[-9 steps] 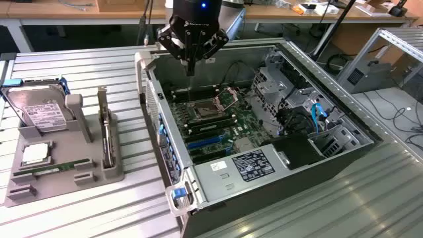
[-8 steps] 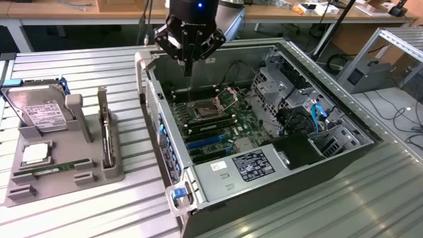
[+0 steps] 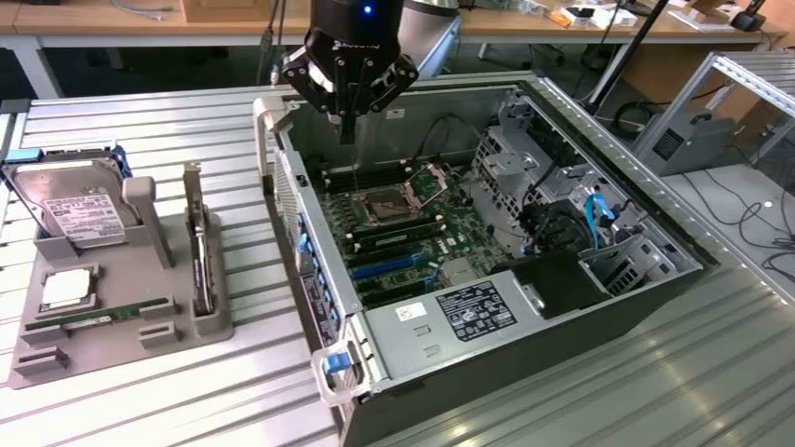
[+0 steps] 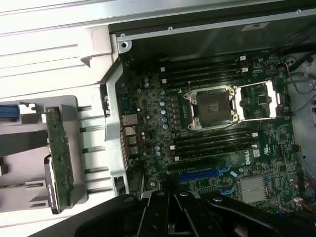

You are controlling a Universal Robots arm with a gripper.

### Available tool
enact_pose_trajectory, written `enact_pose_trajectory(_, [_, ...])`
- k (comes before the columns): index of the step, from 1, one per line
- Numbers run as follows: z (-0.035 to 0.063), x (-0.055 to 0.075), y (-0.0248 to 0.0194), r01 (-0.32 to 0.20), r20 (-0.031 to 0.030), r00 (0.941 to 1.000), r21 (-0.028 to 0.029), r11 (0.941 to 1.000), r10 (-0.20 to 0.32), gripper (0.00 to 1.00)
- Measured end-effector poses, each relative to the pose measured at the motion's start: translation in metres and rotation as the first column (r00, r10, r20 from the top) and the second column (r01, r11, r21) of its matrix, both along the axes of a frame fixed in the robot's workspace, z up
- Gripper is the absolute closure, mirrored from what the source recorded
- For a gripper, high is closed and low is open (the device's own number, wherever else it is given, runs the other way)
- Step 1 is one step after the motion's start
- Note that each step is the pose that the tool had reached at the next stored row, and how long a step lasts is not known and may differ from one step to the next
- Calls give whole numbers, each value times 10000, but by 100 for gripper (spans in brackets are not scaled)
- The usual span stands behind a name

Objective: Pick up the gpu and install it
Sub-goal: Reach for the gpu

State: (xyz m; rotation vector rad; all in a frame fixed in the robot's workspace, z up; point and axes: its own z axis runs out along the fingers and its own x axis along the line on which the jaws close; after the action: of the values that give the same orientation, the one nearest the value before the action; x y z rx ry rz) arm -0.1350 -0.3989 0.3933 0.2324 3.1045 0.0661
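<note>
The gpu [image 3: 195, 244] stands on edge in a grey holder [image 3: 211, 321] at the exterior view's left, beside the open computer case [image 3: 283, 177]. It is a thin card with a silver bracket, and the wrist view shows its green board [image 4: 58, 150]. My gripper [image 3: 348, 130] hangs above the case's far corner, over the motherboard [image 3: 397, 219] and apart from the gpu. Its fingers [image 4: 160, 215] are shut together with nothing between them. A blue slot [image 4: 197, 175] lies on the motherboard just ahead of the fingers.
A silver hard drive [image 3: 69, 209] stands in the same holder, with a RAM stick [image 3: 100, 321] and a square chip [image 3: 65, 289] lying flat. Inside the case are a CPU socket [image 4: 212, 108], drive cages [image 3: 522, 172] and blue cables [image 3: 602, 214]. Everything rests on a ribbed metal table [image 3: 597, 400].
</note>
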Motion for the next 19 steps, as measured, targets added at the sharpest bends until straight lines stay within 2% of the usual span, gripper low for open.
enact_pose_trajectory(19, [0, -238, 0, 0, 0, 10000, -1, 10000, 0, 89])
